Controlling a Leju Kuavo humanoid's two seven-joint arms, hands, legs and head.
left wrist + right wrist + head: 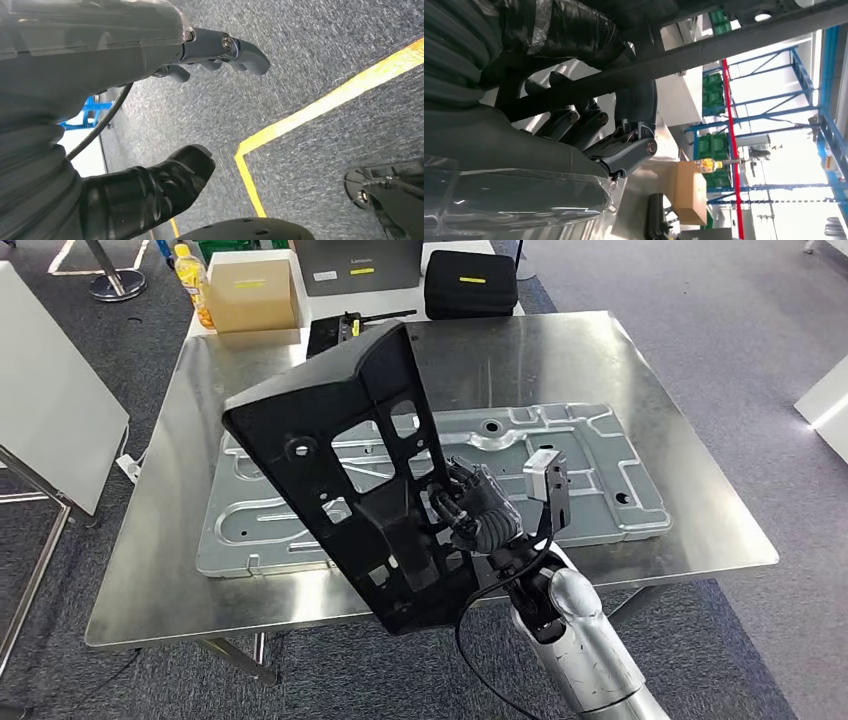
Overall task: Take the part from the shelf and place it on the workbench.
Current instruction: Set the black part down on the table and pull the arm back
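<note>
A large black plastic part (pixel 345 455) with several cut-outs is held upright and tilted above the steel workbench (pixel 700 510). My right hand (pixel 478 508) grips it at its lower right side, fingers (pixel 599 135) wrapped round one of its bars (pixel 704 47). Beneath the part a grey stamped metal plate (pixel 590 465) lies flat on the workbench. My left hand (pixel 190 115) hangs over the carpet with its fingers (pixel 240 47) and thumb (pixel 165 180) apart and nothing between them.
At the far side stand a cardboard box (pixel 252 292), an orange bottle (pixel 193 280), a black case (pixel 470 282) and a grey box (pixel 355 265). A white panel (pixel 45 390) on a metal frame stands to the left. Yellow floor tape (pixel 325 102) crosses the carpet.
</note>
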